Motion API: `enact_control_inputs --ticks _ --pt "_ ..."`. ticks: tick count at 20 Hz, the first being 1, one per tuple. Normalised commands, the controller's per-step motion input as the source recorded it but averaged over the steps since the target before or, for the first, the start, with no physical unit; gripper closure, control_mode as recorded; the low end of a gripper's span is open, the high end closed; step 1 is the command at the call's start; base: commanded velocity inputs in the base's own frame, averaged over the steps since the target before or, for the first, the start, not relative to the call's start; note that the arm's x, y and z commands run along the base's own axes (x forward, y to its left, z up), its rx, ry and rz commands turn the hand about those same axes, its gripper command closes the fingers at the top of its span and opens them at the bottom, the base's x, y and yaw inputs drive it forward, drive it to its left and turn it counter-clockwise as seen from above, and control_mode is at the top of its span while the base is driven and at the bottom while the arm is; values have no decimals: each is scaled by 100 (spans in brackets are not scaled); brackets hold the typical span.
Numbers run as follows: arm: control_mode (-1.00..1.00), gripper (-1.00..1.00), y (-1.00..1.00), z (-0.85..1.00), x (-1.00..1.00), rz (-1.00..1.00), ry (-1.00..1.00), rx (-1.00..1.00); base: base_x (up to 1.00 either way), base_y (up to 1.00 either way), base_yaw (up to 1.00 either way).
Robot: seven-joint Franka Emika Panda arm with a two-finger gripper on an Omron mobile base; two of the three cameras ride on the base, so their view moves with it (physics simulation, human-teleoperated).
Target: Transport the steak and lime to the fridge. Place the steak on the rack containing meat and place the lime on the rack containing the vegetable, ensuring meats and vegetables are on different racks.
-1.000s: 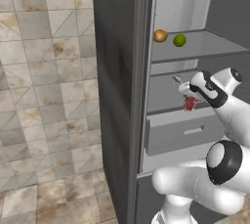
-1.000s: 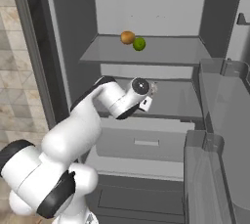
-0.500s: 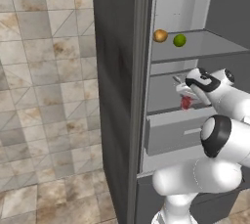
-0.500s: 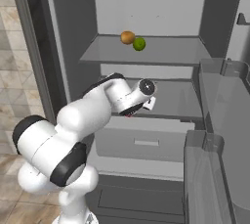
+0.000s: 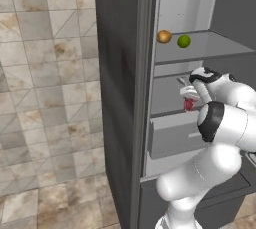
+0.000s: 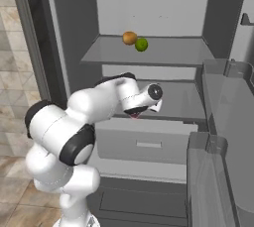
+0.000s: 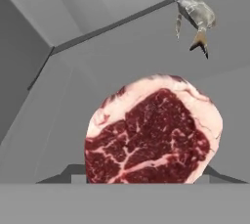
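room: we see a simulated kitchen, with a beige stone-tiled wall on the left and the fridge to its right, open.
fridge interior: pale grey, flat shelves with a pale drawer below them; the open door's bins stand at the right in the right base view.
upper shelf: the rack containing the vegetable carries the vegetable, an orange-brown ball, and the lime just beside it on its right; we cannot tell if they touch.
lower shelf: the rack containing meat sits one level down; the arm reaches in over it.
meat: pale greyish elongated piece, far back on that shelf by the rear wall, seen from the hand view.
steak: red marbled slab with a pale fat rim, close in front of the hand camera, and well apart from the meat. In the left base view we see it as a red patch hanging under the hand.
pincer: clamped on the steak, holding it inside the fridge at the lower shelf's level; whether the steak touches the shelf, we cannot tell.
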Motion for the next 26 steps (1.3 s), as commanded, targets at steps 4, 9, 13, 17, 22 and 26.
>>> enact_control_inputs --ticks 4,9,13,17,22,26 --pt "-100 100 -12 -9 23 2 0 0 0 0 0" --pt "-100 100 -4 -6 25 0 0 0 0 0 0" --pt "-100 100 0 -16 19 0 -2 0 0 0 0" --pt "-100 -100 0 -23 2 0 -7 0 0 0 0" --pt "-100 -100 -4 -8 0 0 -9 0 0 0 0" --pt "-100 -100 -1 0 0 0 -5 0 0 0 0"
